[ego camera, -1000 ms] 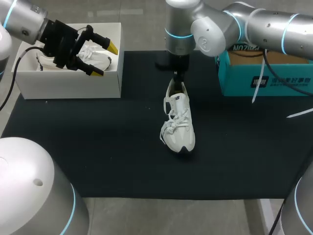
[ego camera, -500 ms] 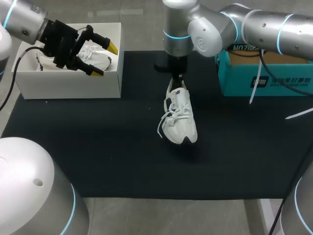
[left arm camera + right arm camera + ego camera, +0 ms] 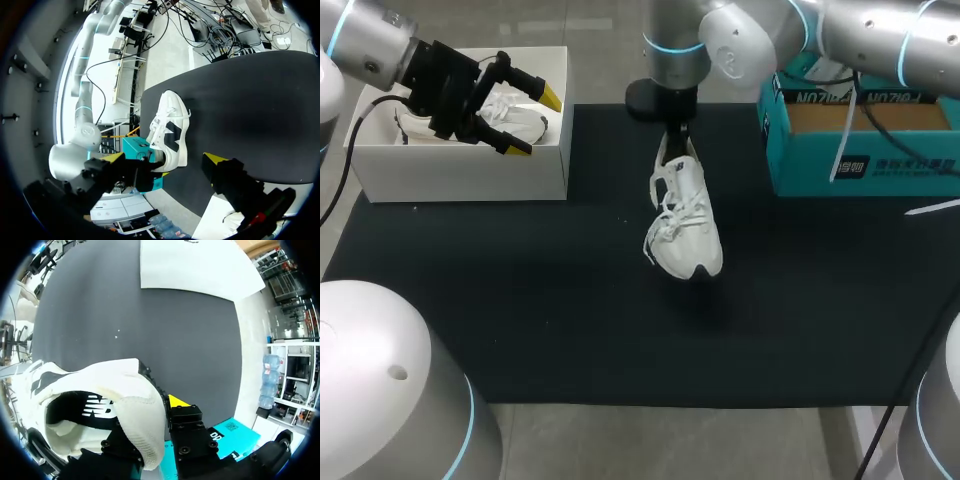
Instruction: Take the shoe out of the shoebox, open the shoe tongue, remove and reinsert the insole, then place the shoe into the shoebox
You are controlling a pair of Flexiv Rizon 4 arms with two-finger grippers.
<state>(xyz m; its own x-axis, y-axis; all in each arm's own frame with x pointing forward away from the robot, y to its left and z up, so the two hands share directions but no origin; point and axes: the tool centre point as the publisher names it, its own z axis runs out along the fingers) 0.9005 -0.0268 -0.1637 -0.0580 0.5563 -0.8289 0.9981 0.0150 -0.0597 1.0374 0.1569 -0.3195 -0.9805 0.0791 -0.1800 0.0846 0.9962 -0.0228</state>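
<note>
Pinching the heel of the white shoe [image 3: 685, 225] with the right gripper [image 3: 677, 145], toe-down above the black mat [image 3: 520, 300], between white shoebox [image 3: 470, 175] and teal box [image 3: 860, 170] (left gripper [image 3: 534, 122] spread wide over the former).

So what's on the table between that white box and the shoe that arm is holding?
Nothing. In the head view only bare black mat lies between the white shoebox and the shoe.
</note>
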